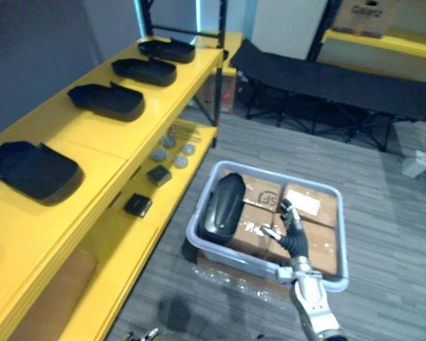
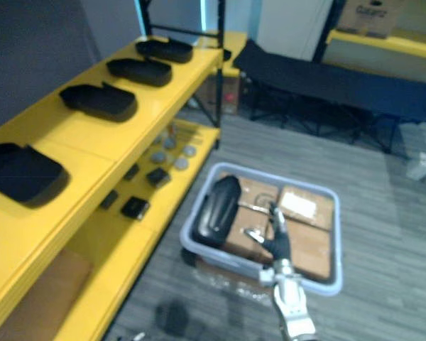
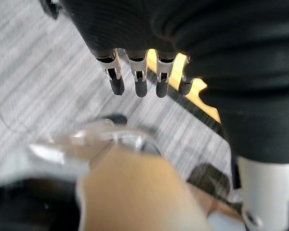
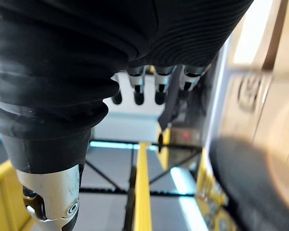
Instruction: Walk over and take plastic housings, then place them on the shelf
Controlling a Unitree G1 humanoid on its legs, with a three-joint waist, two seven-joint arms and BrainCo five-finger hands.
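**Finding.** Your right robot hand hangs over the lavender-grey plastic bin on the floor. Its fingers are spread and straight and hold nothing. It sits above the brown cardboard boxes that fill the bin. It is beside the black curved plastic housing but does not touch it. That housing lies propped along the bin wall nearest the shelf. Your left robot hand shows relaxed, straight fingers over the grey floor and is also empty.

**Step in hand, as judged:** lifting that housing out of the bin.

**Recommendations.**
- Shift the right robot hand towards the shelf side until the palm is over the housing's raised upper edge. From its present spot the fingers would close on cardboard.
- Come down across the housing's width, with the thumb on one face and the fingers on the other. The shell looks smooth and glossy, so a pinch at its tip is likely to slip.
- Lift straight up and clear the bin rim before you turn. Otherwise the rim may catch the housing and drag the bin.
- The matching black housings already lie in a row on top of the yellow metal shelf. Aim for a bare stretch between them and set yours down the same way up.
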